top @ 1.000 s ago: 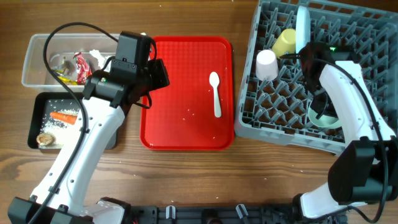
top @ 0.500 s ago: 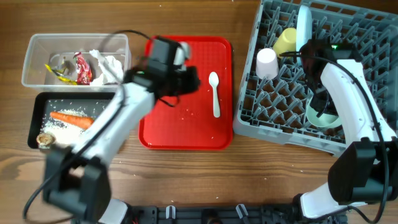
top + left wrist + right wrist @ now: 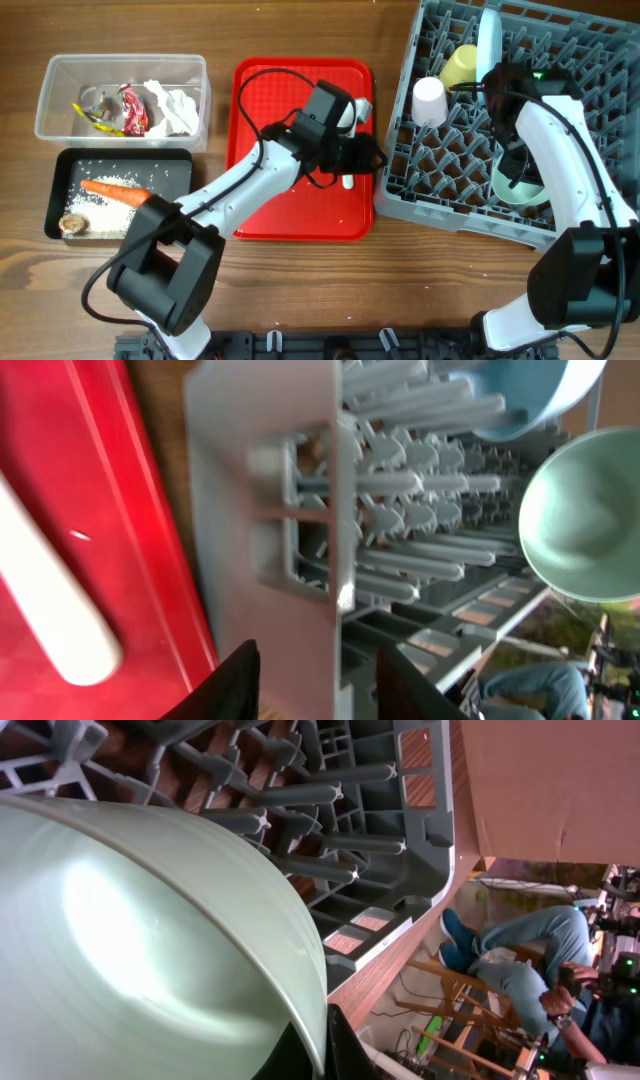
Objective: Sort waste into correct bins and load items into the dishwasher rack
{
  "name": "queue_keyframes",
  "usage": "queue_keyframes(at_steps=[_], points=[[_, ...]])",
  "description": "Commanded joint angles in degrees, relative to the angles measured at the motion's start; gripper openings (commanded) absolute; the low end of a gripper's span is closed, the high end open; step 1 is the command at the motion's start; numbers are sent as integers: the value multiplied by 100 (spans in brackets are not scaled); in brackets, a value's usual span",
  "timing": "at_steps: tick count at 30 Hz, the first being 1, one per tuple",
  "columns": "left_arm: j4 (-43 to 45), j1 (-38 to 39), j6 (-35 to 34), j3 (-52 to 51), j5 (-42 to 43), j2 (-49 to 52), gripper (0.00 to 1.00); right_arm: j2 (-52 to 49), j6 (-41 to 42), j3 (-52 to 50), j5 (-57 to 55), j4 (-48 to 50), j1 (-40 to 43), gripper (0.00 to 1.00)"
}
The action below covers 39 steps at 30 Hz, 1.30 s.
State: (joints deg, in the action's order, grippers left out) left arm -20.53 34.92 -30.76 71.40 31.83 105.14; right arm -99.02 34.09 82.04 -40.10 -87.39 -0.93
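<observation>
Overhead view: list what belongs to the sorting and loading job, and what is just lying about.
Job: spoon, plate, yellow cup, white cup, bowl, rack; clear tub with wrappers and tissue; black tray with carrot, rice and brown lump.
Lying about: red tray, wooden table.

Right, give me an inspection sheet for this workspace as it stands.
surface: wooden table.
job's things: spoon on red tray; wrappers and tissue in clear tub; carrot and rice in black tray; plate, yellow cup, white cup and bowl in rack.
clutter: nothing seen.
grippers: left gripper open, by the spoon; right gripper shut on the bowl's rim.
cables: black cable loops above the left arm.
surroundings: seated person beyond the table.
</observation>
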Motion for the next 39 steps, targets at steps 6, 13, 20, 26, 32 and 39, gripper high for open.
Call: queue_keyframes(at_steps=[6,13,20,26,32,39], points=[[-330,511,26,-133,-706,63,35,-92,-264,46,767,129,-72,5],[-326,822,26,-199,-1224,90,4,-83,-264,48,765,131,-72,4],[-409,1027,26,-203,-1224,151,4,-72,-809,428,1305,146,-72,4],[-428,1014,28,-201,-1628,146,9,-72,-1200,474,1882,317,-72,4],[-330,1008,26,-157,-1626,72,22,-72,-1200,474,1875,339,-72,4],[-407,636,22,33,-1613,-280,28,-72,-1202,474,1703,271,-70,4]])
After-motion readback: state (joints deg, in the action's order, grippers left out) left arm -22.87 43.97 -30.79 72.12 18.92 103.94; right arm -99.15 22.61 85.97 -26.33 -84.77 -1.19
